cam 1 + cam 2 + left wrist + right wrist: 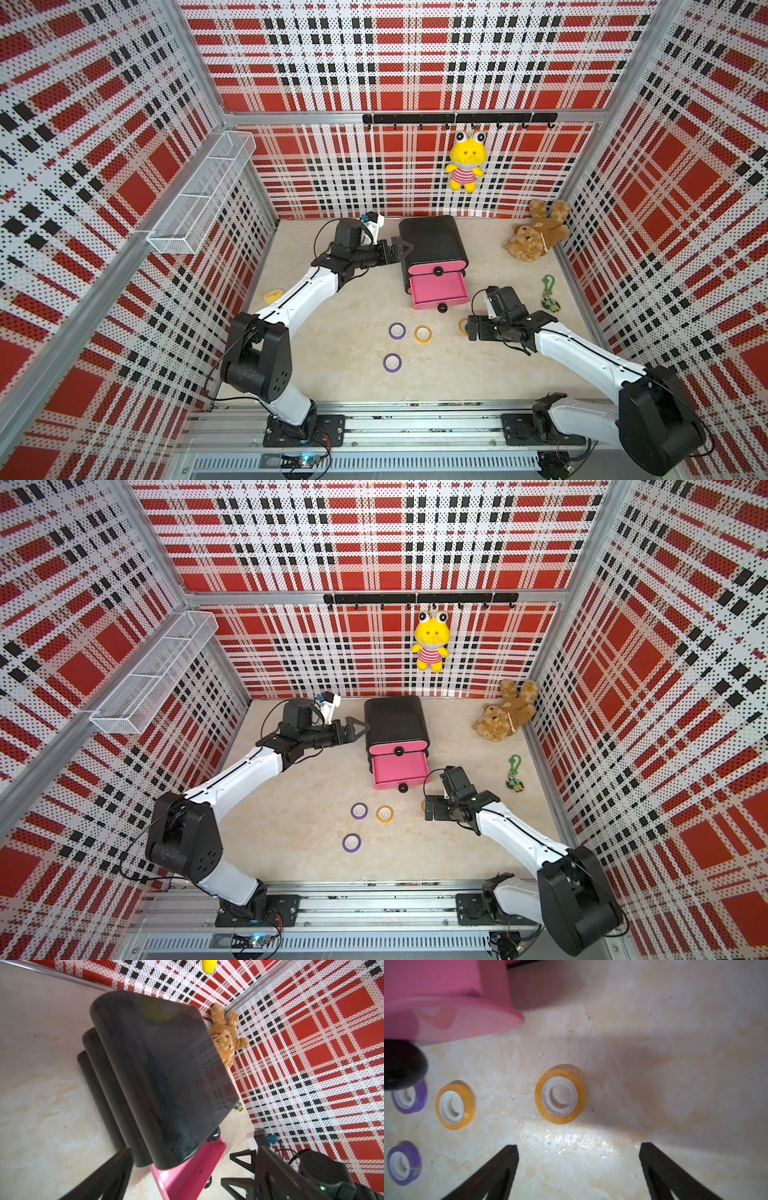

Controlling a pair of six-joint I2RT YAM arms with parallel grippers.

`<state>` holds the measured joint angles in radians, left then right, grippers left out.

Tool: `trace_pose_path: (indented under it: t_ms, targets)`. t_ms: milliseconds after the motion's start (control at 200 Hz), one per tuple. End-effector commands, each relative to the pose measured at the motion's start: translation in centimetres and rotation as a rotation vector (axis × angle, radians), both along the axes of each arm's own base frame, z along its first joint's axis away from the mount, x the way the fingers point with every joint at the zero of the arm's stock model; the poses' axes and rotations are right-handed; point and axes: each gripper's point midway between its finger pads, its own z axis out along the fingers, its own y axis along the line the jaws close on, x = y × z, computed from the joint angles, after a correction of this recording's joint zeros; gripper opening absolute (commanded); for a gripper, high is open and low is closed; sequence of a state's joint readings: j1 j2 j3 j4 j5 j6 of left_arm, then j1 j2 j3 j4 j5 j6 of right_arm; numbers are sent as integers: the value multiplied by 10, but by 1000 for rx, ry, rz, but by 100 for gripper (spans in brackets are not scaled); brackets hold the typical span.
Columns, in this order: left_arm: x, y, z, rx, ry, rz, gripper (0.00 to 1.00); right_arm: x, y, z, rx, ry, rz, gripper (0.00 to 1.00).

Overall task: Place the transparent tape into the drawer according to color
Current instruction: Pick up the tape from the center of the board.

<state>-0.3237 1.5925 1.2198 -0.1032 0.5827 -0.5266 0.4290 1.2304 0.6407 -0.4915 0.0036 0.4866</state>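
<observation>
My right hand (578, 1147) stood wide and empty just short of the orange tape roll (538, 1097), flat on the desk (654, 1064) near the open pink drawer (440, 303). I reckoned: centre the ring between the jaws, drop low, then close. Meanwhile my left hand (356, 728) gaped empty beside the black cabinet (432, 241).

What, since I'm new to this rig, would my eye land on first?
The red, black and white plaid walls dominate, with a yellow frog plush hanging on the back one. At the far side of the table a black cabinet has one pink drawer pulled open. Nearer lie two purple rolls and two orange rolls, the open right gripper close to one orange.
</observation>
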Motion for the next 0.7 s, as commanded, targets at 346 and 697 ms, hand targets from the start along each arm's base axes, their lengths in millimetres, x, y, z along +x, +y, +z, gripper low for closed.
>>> trace_pose_path:
  t_ms: [346, 697]
  targets:
    - [-4, 24, -6, -22, -8, 21, 99, 25, -16, -18, -143, -3, -55, 98]
    - [-5, 26, -9, -21, -5, 17, 99, 38, -16, -28, -171, 3, -79, 97]
